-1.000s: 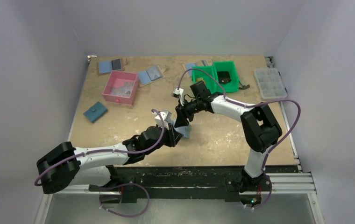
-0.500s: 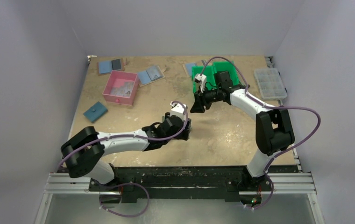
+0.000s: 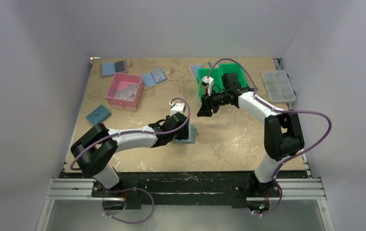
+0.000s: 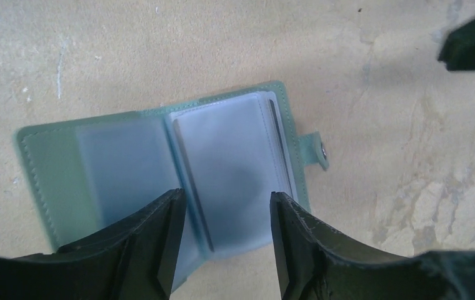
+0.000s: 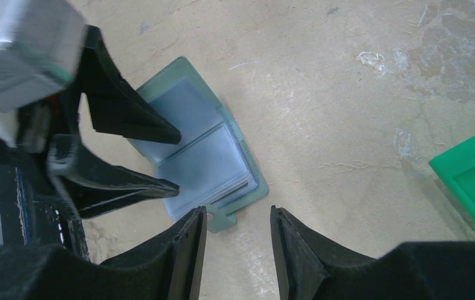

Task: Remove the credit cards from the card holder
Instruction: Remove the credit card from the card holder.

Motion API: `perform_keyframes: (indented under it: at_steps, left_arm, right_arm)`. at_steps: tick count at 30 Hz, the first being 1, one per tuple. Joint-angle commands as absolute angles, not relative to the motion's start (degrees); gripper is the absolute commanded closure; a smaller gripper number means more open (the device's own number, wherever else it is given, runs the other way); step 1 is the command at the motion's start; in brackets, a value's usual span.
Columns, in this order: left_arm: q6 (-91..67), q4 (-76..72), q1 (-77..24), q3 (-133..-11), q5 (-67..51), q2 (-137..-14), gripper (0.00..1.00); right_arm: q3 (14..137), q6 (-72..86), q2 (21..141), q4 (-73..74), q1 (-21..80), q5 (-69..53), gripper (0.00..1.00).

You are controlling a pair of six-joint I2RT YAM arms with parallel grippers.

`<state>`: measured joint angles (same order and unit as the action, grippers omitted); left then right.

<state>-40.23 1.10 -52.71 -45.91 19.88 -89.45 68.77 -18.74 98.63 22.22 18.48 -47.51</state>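
Card holder (image 4: pixel 129 156) spread flat, glossy sleeves, stitched teal rim; left end effector (image 4: pixel 225 197), right end effector (image 5: pixel 238 215) both released.

A robotics lab cell is indicated: a worn tan surface (image 3: pixel 229 139) is enclosed by plain white walls (image 3: pixel 27 72), and cabled robot arms (image 3: pixel 128 137) are bolted to a metal rail (image 3: pixel 301 187).

Card holder (image 4: pixel 222 162) recorded as grey-green edged, pale blue within; table (image 3: pixel 229 137) mottled beige; bin (image 5: pixel 472 181) green; tray (image 3: pixel 123 77) pink.
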Motion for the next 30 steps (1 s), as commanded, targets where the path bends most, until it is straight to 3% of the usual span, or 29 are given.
perform_keyframes:
  at_steps: [1,20,30]
  left_arm:
    - [-44.17,7.57,-51.42,-52.55,17.80,-95.53,0.44]
    - [-46.74,6.46,-51.42,-53.47,15.44,-96.81,0.33]
    - [-49.51,13.87,-51.42,-57.44,18.25,-102.52,0.34]
  right_arm:
    - [68.88,-19.54,97.38,22.45,18.63,-48.14,0.51]
    - [68.91,-19.63,98.44,22.81,18.63,-48.78,0.51]
    - [68.91,-19.69,98.54,23.00,18.63,-49.13,0.51]
